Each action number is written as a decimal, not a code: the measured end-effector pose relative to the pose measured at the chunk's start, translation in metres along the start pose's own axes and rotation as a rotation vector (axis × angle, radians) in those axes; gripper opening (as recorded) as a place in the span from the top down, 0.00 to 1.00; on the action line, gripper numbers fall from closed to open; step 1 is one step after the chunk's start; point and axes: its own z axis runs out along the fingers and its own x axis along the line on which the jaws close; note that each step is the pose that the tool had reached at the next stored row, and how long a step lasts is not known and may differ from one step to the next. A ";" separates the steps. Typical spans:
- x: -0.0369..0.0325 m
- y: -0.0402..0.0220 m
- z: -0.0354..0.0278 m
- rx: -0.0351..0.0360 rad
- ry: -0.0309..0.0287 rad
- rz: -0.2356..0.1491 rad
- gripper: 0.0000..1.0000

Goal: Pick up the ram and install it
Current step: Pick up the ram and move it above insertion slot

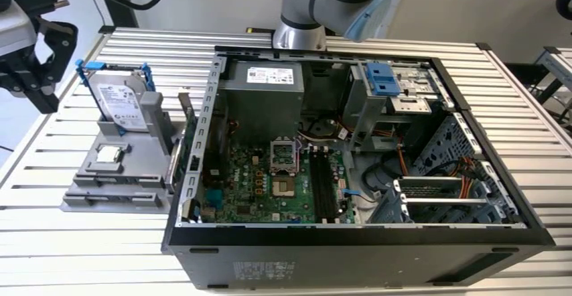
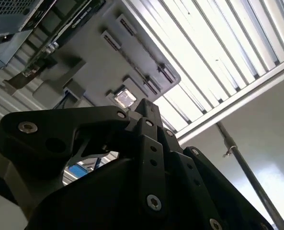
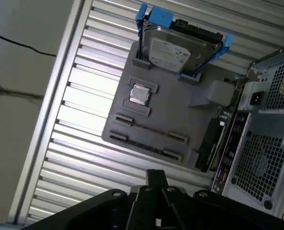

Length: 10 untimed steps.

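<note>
A ribbed metal bench (image 1: 90,242) carried everything, with a pale wall behind it. On the bench stood an open computer case (image 1: 358,236), its motherboard (image 1: 259,182) showing and its long black slots (image 1: 323,185) bare. Just beside the case, on the exterior view's left, lay a grey holder tray (image 1: 134,195). At the tray's far end a silver hard drive (image 1: 120,105) leaned upright in a blue bracket (image 1: 112,65), and a small square chip (image 1: 109,153) sat in a recess nearer the middle.

We found the ram (image 3: 150,130) in the first wrist view as a thin line seen edge-on, resting on the tray between two small clips, on the side of the chip away from the drive. Nothing touched it.

The claw (image 1: 42,98) hung over the bench at the exterior view's far left, well apart from the tray and the case. In both wrist views its fingers came together at one narrow tip (image 3: 156,176), with nothing held between them. The arm (image 1: 331,1) rose behind the case.
</note>
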 end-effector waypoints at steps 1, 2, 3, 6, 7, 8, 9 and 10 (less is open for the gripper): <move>0.0000 0.0000 -0.0001 -0.0002 0.0004 -0.010 1.00; 0.0000 0.0001 -0.0002 -0.0004 0.0009 -0.020 1.00; 0.0000 0.0002 -0.0004 -0.0006 0.0015 -0.030 1.00; -0.0001 0.0003 -0.0007 -0.0012 0.0032 -0.065 1.00; -0.0001 0.0004 -0.0008 -0.0014 0.0037 -0.076 1.00; -0.0001 0.0004 -0.0010 -0.0017 0.0043 -0.088 1.00; -0.0002 0.0005 -0.0011 -0.0019 0.0048 -0.100 1.00; -0.0002 0.0005 -0.0012 -0.0021 0.0054 -0.111 1.00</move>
